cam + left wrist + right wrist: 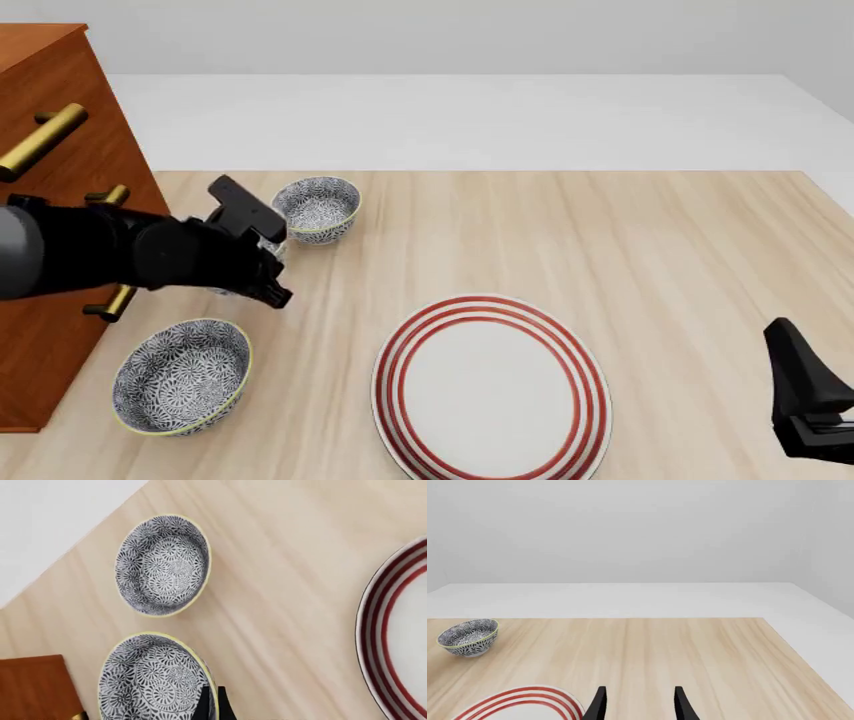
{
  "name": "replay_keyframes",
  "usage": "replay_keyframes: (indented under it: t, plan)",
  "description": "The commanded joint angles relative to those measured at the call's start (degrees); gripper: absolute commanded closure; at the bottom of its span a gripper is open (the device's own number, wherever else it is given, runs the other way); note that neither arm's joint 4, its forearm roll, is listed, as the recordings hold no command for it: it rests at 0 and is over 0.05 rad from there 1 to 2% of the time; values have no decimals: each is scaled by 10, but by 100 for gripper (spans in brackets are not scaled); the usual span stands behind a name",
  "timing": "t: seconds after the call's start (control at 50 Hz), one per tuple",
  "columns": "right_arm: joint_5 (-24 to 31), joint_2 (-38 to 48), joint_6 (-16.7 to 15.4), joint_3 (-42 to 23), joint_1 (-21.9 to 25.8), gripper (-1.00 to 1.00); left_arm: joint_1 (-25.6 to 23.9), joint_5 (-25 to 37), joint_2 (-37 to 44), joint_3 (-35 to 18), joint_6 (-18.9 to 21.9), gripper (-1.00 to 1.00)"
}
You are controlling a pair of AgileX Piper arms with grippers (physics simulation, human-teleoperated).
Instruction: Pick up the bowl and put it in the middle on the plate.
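Closest in the left wrist view, the left hand (pixel 212 705) has its two dark fingertips drawn nearly together across the yellow-green rim of the bowl (pixel 150 680), apparently pinching the wall. Such a thin grip on one edge could let the bowl swing or slip once it is carried. A second patterned bowl (pixel 162 565) lies just beyond, near enough to be knocked. The wooden cabinet (pixel 33 687) is on one side, the red-ringed plate (pixel 380 630) on the other.

From the front, the left hand (pixel 267 280) and its arm hide the bowl almost wholly. A third bowl (pixel 180 375) sits nearer the front edge beside the cabinet (pixel 54 120). The way across the surface (pixel 641 250) to the plate (pixel 490 395) looks open. The right hand (pixel 807 400) waits well apart.

In the right wrist view, the right hand (pixel 639 705) is spread wide and holds nothing.
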Motion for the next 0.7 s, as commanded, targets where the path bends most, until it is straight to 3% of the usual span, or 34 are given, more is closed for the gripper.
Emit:
replay_keyframes:
  t: [0.02, 0.12, 0.18, 0.7]
  plan:
    - [2, -2, 0, 0, 0, -100, -15, 23, -43, -2, -5, 100]
    - [2, -2, 0, 0, 0, -100, -24, 39, -72, -2, -2, 100]
    - [0, -1, 0, 0, 0, -100, -32, 34, -109, 15, 35, 100]
    - [-2, 1, 0, 1, 0, -100, -169, 106, -202, 7, -5, 100]
